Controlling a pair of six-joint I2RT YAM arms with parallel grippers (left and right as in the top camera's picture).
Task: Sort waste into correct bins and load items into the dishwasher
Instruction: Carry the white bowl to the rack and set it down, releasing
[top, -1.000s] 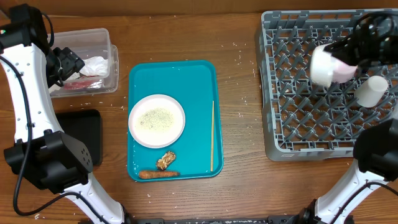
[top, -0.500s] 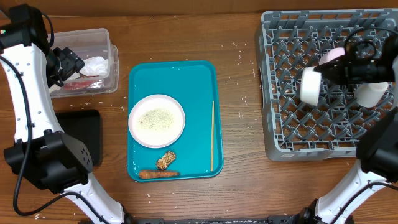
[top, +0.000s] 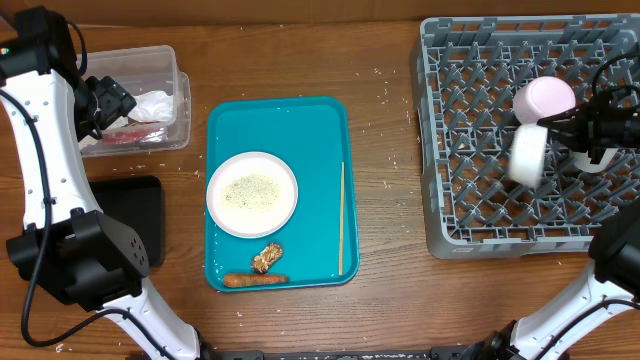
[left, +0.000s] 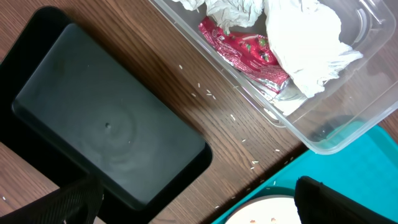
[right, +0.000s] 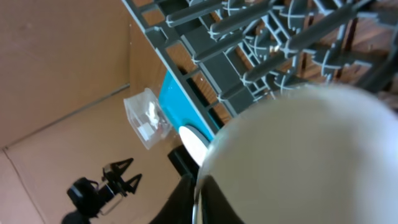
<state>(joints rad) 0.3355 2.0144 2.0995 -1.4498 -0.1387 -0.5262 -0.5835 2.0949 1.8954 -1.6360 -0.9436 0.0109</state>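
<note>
Left gripper (left: 199, 186): jaws spread wide, empty; black tray (left: 99, 124) and clear tub (left: 339, 127) directly below. Right gripper (top: 558, 128): pinched shut on white dish (top: 527, 157), grey rack (top: 470, 200) underneath.

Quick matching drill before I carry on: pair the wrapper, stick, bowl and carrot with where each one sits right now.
1 red wrapper
2 wooden stick
3 white bowl
4 carrot

A in the right gripper, over the dish rack
B along the teal tray's right edge
C in the clear tub
D next to the brown lump

Pairs: 1-C, 2-B, 3-A, 4-D
</note>
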